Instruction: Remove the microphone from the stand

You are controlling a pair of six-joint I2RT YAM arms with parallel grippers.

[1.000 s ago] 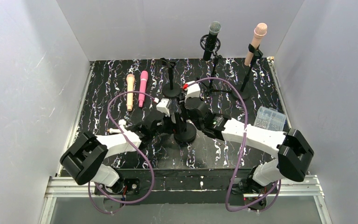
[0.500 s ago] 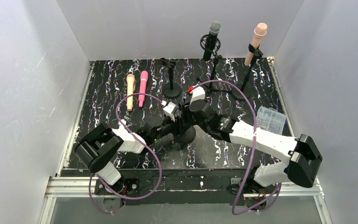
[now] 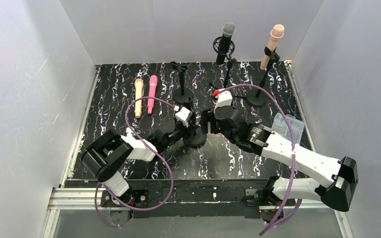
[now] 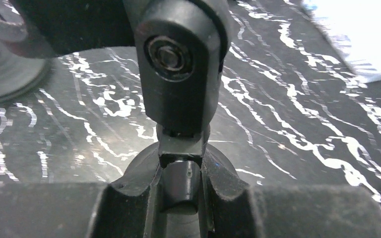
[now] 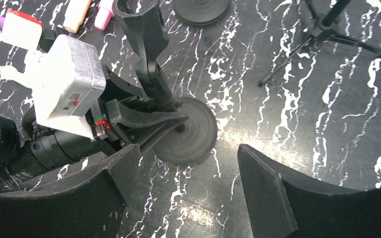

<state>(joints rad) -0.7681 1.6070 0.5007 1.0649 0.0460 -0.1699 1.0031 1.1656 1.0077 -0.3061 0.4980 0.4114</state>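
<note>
I see the black white-veined table (image 3: 110, 124) with both arms meeting mid-table. Left gripper (image 4: 180, 196) is pinching the post of the short black round-base stand (image 5: 194, 133), just below the clip. Right gripper (image 5: 186, 151) is over it from the right, fingers spread wide. The black mesh-head microphone (image 3: 226, 35) is upright in the tripod stand (image 3: 228, 72) at the far edge, with the peach microphone (image 3: 274, 42) in the pole stand (image 3: 256, 100) just right of it. The tan microphone (image 3: 138, 96) and pink microphone (image 3: 152, 93) lie flat far left, side by side.
</note>
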